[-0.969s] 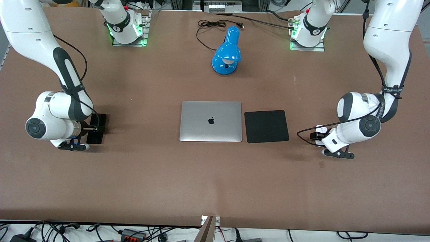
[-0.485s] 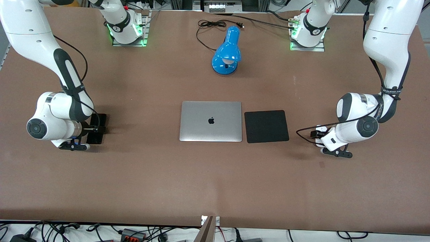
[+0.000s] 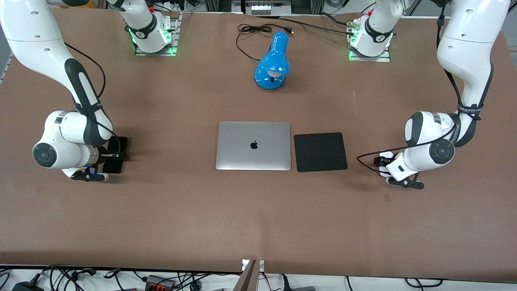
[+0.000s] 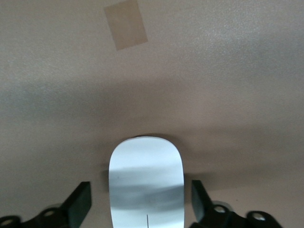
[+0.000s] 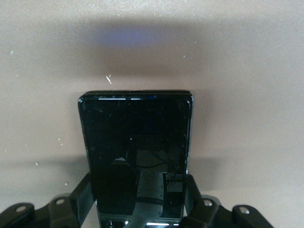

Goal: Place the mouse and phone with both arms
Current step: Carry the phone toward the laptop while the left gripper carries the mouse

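The white mouse [image 4: 146,180] lies on the brown table between the fingers of my left gripper [image 4: 140,192], which is open with a gap on each side. In the front view the left gripper [image 3: 385,163] is low at the left arm's end of the table and mostly hides the mouse. The black phone [image 5: 135,142] lies flat between the fingers of my right gripper [image 5: 137,187], which press its long edges. In the front view the phone [image 3: 121,142] is under the right gripper [image 3: 113,155] at the right arm's end.
A closed silver laptop [image 3: 253,145] lies mid-table with a square black mouse pad [image 3: 320,152] beside it toward the left arm's end. A blue desk lamp [image 3: 274,64] and its cable [image 3: 252,30] lie farther from the camera. A tape patch [image 4: 126,23] is near the mouse.
Both hands have shifted only slightly. The left hand has settled a little closer around the mouse. The phone and mouse stay where they were.
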Robot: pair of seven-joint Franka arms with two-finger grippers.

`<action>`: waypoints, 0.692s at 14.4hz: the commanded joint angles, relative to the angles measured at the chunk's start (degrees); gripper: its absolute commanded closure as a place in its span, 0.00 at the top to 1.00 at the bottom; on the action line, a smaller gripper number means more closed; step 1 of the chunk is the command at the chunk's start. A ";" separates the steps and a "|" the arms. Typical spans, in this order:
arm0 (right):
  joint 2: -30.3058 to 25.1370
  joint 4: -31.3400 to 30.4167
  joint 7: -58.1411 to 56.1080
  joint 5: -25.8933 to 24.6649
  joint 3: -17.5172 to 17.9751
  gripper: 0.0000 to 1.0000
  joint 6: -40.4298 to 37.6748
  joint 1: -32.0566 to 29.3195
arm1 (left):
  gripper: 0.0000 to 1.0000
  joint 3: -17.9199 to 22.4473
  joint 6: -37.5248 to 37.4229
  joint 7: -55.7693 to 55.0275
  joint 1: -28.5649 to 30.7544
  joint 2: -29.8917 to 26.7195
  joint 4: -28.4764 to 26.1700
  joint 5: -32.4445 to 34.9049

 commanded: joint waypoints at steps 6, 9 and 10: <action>-1.89 6.07 3.41 1.25 6.92 0.34 -7.28 2.74 | 0.43 -0.37 0.26 0.01 -0.53 -0.70 0.48 1.17; -1.11 7.92 12.36 1.34 10.79 0.34 -6.93 7.12 | 0.42 -2.99 -2.37 -8.14 -2.54 -1.75 1.80 1.17; -0.06 8.71 15.36 1.26 10.98 0.34 -6.76 9.93 | 0.40 -4.31 -4.29 -12.08 -4.03 -2.01 2.76 1.17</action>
